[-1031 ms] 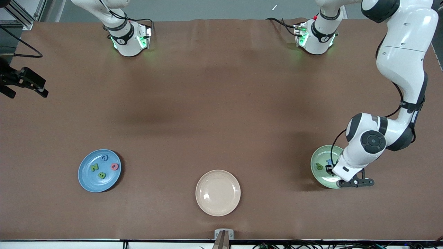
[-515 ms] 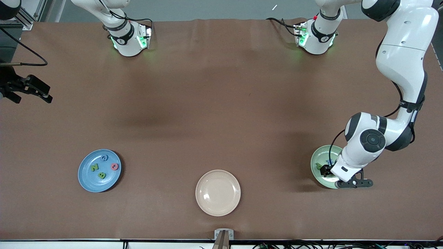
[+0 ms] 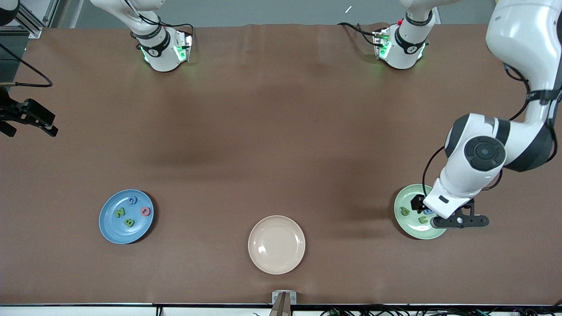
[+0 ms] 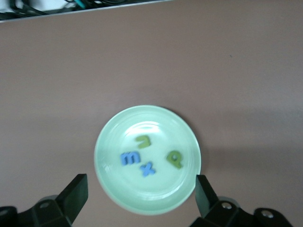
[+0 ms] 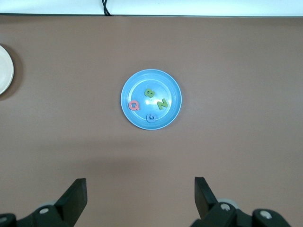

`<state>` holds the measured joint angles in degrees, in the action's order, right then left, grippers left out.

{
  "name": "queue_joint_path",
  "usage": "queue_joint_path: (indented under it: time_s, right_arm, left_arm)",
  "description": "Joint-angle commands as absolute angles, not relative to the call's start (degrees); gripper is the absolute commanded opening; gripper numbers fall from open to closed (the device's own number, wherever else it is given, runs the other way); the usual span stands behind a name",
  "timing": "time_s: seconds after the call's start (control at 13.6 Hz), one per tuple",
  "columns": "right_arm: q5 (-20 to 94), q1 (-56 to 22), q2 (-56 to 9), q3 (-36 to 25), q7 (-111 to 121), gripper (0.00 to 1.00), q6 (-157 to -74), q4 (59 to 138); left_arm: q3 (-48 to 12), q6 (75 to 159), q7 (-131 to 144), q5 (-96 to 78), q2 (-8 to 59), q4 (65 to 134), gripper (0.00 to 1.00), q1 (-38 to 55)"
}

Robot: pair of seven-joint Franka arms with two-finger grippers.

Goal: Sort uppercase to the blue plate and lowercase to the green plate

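Left tool hangs spread wide, released, over the green plate holding all lowercase. Uppercase lie in the blue plate. Right tool, fingers apart, hovers at the table edge.

You are looking down on a wide table covered in a plain brown mat, evenly lit with soft shadows. A grey floor runs along the top edge; black cables trail along the bottom edge.
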<state>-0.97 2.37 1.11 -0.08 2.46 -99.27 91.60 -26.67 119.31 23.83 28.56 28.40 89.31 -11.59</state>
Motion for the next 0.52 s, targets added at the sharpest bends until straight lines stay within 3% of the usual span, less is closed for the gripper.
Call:
queue_joint_path:
  time_s: [0.0, 0.44]
  right_arm:
    - [-1.5, 2.7, 0.5, 0.3, 2.3, 1.00, -98.8, 90.4]
    - [-1.4, 2.5, 0.5, 0.3, 2.4, 1.00, -97.8, 90.5]
  left_arm:
    - [-27.6, 110.5, 23.5, 23.4, 23.5, 88.1, 1.00, -12.2]
    - [-27.6, 103.4, 20.3, 19.0, 16.7, 84.8, 1.00, -14.6]
